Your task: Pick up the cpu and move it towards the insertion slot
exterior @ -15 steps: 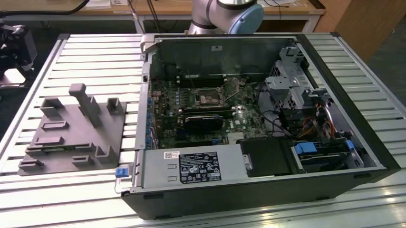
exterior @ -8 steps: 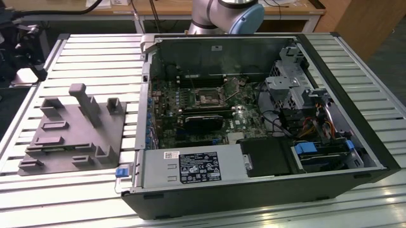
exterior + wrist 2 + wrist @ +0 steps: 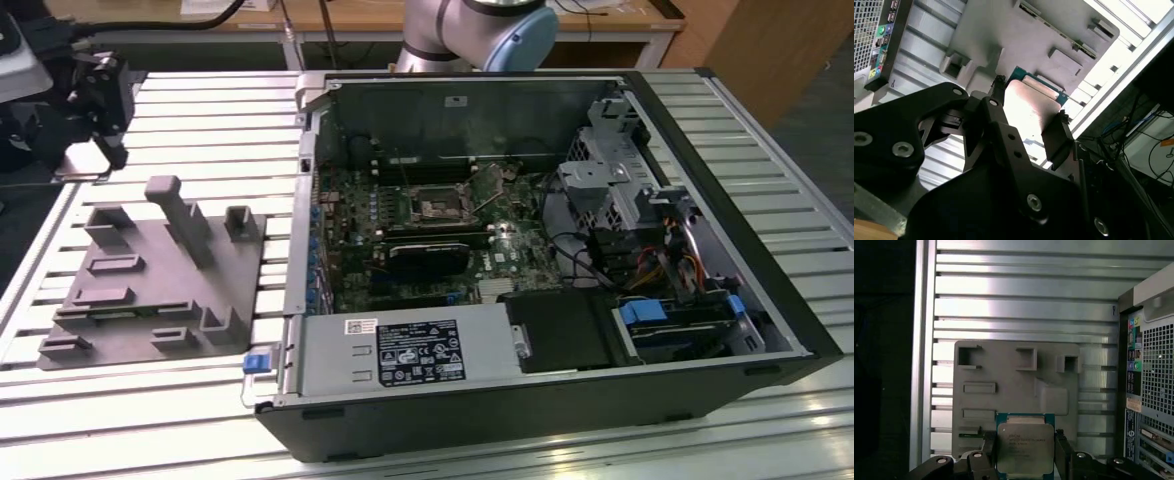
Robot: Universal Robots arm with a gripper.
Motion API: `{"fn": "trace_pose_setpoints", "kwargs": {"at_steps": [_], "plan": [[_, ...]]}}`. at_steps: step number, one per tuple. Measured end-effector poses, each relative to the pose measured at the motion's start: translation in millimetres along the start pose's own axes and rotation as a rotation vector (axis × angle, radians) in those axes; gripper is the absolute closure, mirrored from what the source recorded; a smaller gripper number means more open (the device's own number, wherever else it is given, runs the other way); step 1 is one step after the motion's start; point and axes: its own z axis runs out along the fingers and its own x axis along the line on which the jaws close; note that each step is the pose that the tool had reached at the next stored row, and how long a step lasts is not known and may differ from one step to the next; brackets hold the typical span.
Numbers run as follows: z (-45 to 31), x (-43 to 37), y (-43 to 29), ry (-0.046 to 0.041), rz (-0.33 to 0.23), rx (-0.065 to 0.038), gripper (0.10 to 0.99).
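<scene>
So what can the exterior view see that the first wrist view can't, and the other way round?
The exterior view looks down into the open computer case, where the insertion slot sits on the green board. The first wrist view has the cpu gripped in the pincer. Both show the grey fixture plate and the case.

grey fixture plate (image 3: 147, 290), open computer case (image 3: 790, 330)

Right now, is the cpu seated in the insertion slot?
No, the hand grips the cpu above the grey fixture plate, outside the computer case.
</scene>
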Motion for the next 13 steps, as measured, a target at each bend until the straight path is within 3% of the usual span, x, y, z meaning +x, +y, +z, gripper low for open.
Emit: {"fn": "trace_pose_setpoints", "kwargs": {"at_steps": [13], "plan": [[-0.3, -40.2, -0.4, -0.0001, 0.000, 0.000, 0.541]]}}
